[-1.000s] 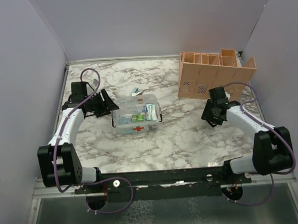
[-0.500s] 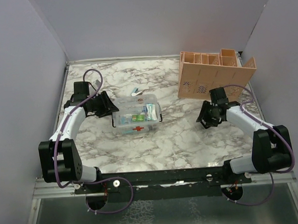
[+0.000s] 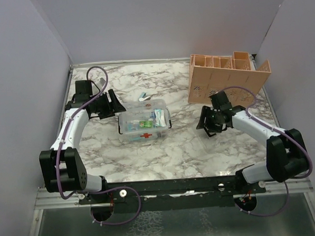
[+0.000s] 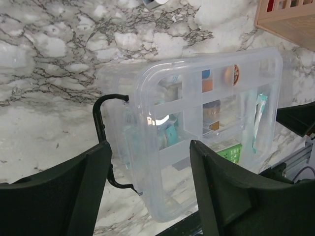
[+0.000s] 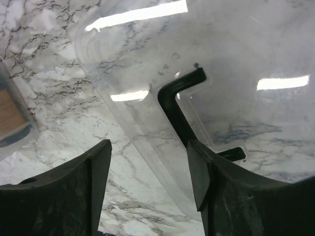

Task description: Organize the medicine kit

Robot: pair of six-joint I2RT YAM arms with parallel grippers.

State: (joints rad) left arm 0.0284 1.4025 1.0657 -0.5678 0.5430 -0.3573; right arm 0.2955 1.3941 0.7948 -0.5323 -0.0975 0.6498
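Observation:
The clear plastic medicine box (image 3: 144, 123) with a red cross stands left of centre, holding a green packet (image 4: 229, 150) and other small packs. It has a black handle (image 4: 101, 129). My left gripper (image 3: 112, 103) is open just left of the box; in the left wrist view (image 4: 147, 196) its fingers straddle the box's near edge without touching. My right gripper (image 3: 205, 124) is open and empty, right of the box. In the right wrist view (image 5: 147, 187) it hovers over a clear lid (image 5: 147, 64) with a black clasp (image 5: 177, 105), lying flat on the marble.
A peach compartment organizer (image 3: 224, 81) stands tilted at the back right, close behind my right arm; its corner shows in the left wrist view. A small white and blue item (image 3: 144, 96) lies just behind the box. Grey walls enclose the table.
My right gripper has moved left, away from the organizer and toward the box. My left gripper has shifted slightly back and stays beside the box. The box has not moved.

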